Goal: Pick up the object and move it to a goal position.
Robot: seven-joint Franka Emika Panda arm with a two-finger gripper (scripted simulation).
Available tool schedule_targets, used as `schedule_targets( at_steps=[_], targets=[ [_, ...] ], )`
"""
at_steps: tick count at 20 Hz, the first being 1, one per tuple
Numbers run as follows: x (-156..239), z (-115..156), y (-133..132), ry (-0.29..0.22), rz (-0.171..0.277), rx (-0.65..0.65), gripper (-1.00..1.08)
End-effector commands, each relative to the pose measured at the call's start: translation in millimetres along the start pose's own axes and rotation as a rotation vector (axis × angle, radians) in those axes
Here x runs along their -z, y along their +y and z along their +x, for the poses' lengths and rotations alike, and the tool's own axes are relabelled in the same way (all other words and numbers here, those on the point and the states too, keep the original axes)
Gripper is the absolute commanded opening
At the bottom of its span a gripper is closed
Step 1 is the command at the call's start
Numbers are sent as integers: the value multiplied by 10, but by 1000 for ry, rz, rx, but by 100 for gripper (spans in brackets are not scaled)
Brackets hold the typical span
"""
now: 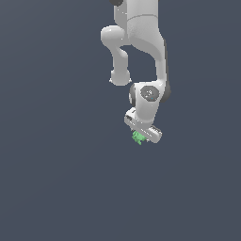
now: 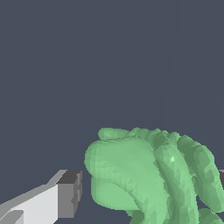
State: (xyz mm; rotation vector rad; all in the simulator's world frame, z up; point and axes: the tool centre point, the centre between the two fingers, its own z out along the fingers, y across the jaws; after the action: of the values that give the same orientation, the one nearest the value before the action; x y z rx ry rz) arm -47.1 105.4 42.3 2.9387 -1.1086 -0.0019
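Up close through the wrist view, the object [image 2: 153,175] fills the lower right of the frame: a bright green lump, smooth and rounded on one flank, ribbed into overlapping ridges on the other, cut off by the picture's edge. One finger [image 2: 65,194] of the hand shows clearly, a pale grey block with a darker pad at its tip, and there is a thin gap of dark background between that pad and the green surface. The other finger is only a sliver at the frame's far edge, so whether it touches the object cannot be told. The hand is partly open, fingers straddling the object, and a firm grip is not visible from here.

Pulling back to the exterior view, the hand [image 1: 142,134] points downward at the end of the white arm [image 1: 141,42], which comes in from the top of the picture and bends at the wrist. The object [image 1: 138,137] peeks out as a tiny jagged green speck just under the hand, toward the exterior view's left of it. Behind everything lies a flat, dark slate-blue backdrop [image 1: 56,179], uniform across the frame.
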Motion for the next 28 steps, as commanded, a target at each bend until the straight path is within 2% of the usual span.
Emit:
schedule_targets(
  at_steps=[1, 2, 16, 22, 28],
  targets=[
    [-22, 6, -6, 1, 1, 0, 100],
    [-22, 6, -6, 1, 1, 0, -100],
    [13, 38, -25, 1, 2, 0, -100],
    [147, 214, -85, 1, 2, 0, -100],
    [367, 509, -190, 1, 2, 0, -100]
  ],
)
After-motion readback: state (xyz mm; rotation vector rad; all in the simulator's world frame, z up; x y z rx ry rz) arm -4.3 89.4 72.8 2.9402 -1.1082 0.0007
